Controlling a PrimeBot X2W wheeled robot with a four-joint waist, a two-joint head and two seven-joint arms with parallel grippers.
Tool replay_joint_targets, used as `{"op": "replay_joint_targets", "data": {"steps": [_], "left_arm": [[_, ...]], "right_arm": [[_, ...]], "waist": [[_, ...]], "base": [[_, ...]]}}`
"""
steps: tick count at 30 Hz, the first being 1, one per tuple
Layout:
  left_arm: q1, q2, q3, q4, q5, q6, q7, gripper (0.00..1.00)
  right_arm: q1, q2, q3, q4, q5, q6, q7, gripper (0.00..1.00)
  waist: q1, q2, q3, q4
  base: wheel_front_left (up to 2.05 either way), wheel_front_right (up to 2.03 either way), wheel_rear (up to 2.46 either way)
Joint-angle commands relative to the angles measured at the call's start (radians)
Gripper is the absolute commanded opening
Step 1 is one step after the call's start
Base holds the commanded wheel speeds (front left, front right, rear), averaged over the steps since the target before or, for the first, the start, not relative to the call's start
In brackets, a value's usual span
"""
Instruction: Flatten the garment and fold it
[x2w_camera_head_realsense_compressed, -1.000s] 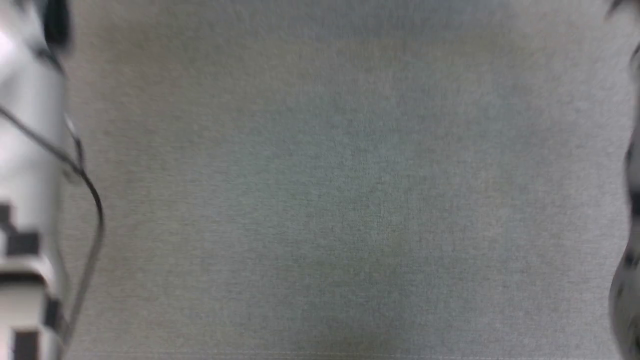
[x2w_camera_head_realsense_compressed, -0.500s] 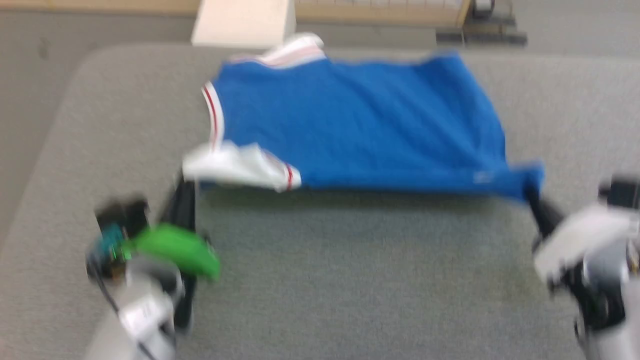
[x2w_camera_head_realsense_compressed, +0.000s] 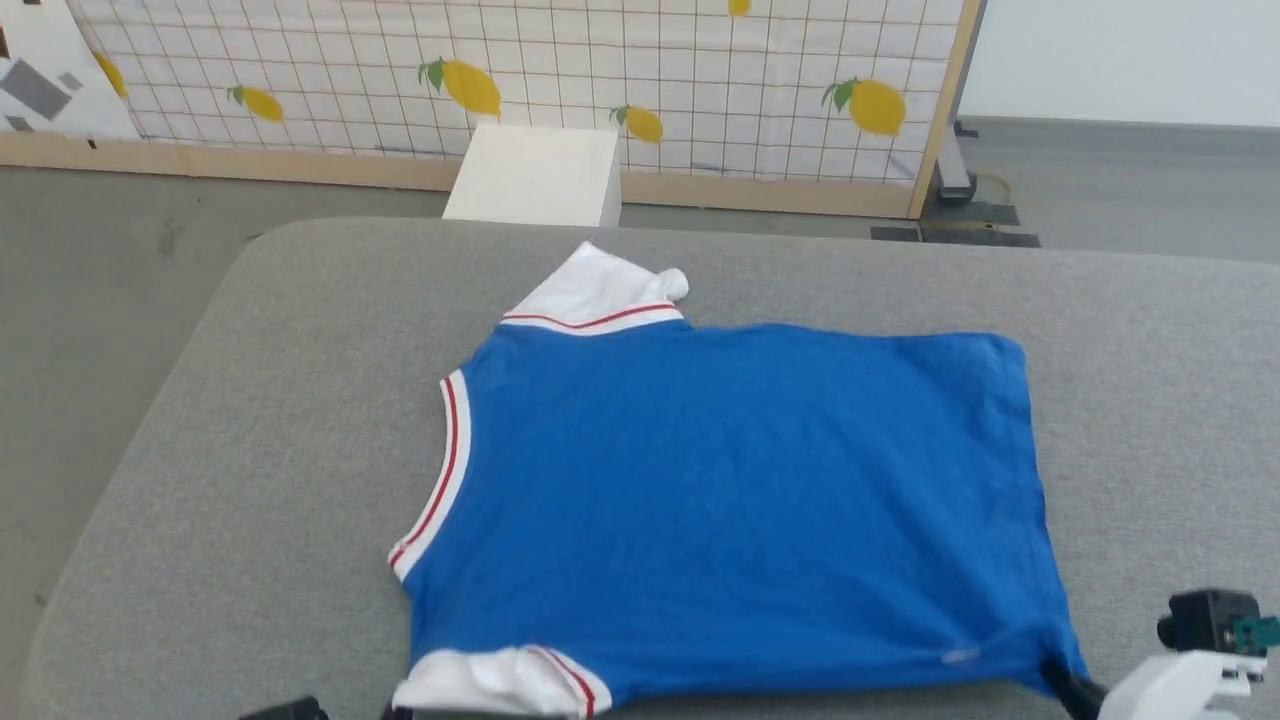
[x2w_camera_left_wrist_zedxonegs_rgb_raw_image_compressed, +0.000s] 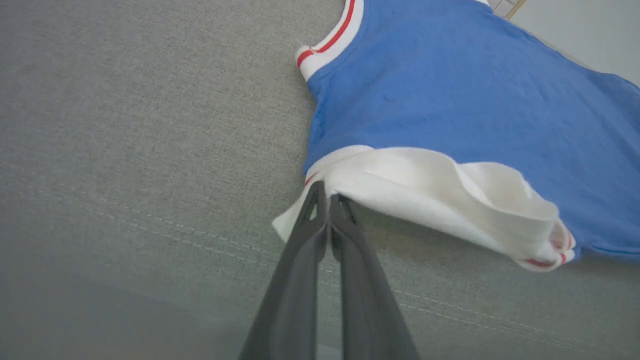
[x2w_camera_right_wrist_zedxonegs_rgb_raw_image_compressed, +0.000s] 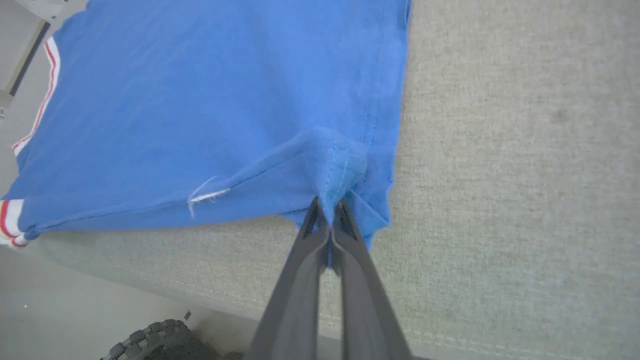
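The garment (x2w_camera_head_realsense_compressed: 730, 500) is a royal-blue T-shirt with white sleeves and red-striped trim, spread plain side up on the grey padded table (x2w_camera_head_realsense_compressed: 200, 420), neck to the left. My left gripper (x2w_camera_left_wrist_zedxonegs_rgb_raw_image_compressed: 327, 195) is shut on the near white sleeve (x2w_camera_left_wrist_zedxonegs_rgb_raw_image_compressed: 440, 192), lifting its edge off the table. My right gripper (x2w_camera_right_wrist_zedxonegs_rgb_raw_image_compressed: 327, 205) is shut on the near hem corner (x2w_camera_right_wrist_zedxonegs_rgb_raw_image_compressed: 340, 167) of the garment (x2w_camera_right_wrist_zedxonegs_rgb_raw_image_compressed: 200, 100), bunching the blue cloth there. In the head view that corner (x2w_camera_head_realsense_compressed: 1060, 660) meets the dark finger (x2w_camera_head_realsense_compressed: 1075, 690) of my right gripper at the bottom right.
The grey table runs wide to the left and right of the shirt. Behind it stand a white box (x2w_camera_head_realsense_compressed: 535, 175) and a lemon-print grid screen (x2w_camera_head_realsense_compressed: 520, 80) on a grey floor. A black wheel (x2w_camera_right_wrist_zedxonegs_rgb_raw_image_compressed: 155, 340) shows below the table edge.
The head camera has tilted up from bare table to the whole shirt and room. The shirt, hanging from both grippers half a second ago, now lies flat on the table.
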Motion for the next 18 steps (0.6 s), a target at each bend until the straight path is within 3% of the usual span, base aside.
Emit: {"op": "replay_joint_targets", "data": {"steps": [1, 8, 18], "left_arm": [[0.013, 0.002, 0.003, -0.012, -0.012, 0.009, 0.010, 0.00], [0.015, 0.009, 0.002, -0.069, -0.024, 0.025, 0.050, 0.00], [-0.238, 0.051, 0.002, -0.087, 0.022, -0.007, 0.068, 0.00]], "right_arm": [[0.019, 0.006, -0.010, -0.007, -0.007, -0.002, 0.023, 0.00], [0.018, 0.047, -0.056, -0.057, -0.060, -0.002, 0.098, 0.00], [-0.143, 0.063, -0.067, -0.091, -0.164, -0.002, 0.110, 0.00]], "waist": [[0.0002, -0.0001, 0.001, 0.000], [0.0002, -0.0001, 0.026, -0.009], [0.0002, -0.0001, 0.149, -0.015]], "base": [[0.00, 0.00, 0.00], [0.00, 0.00, 0.00], [0.00, 0.00, 0.00]]}}
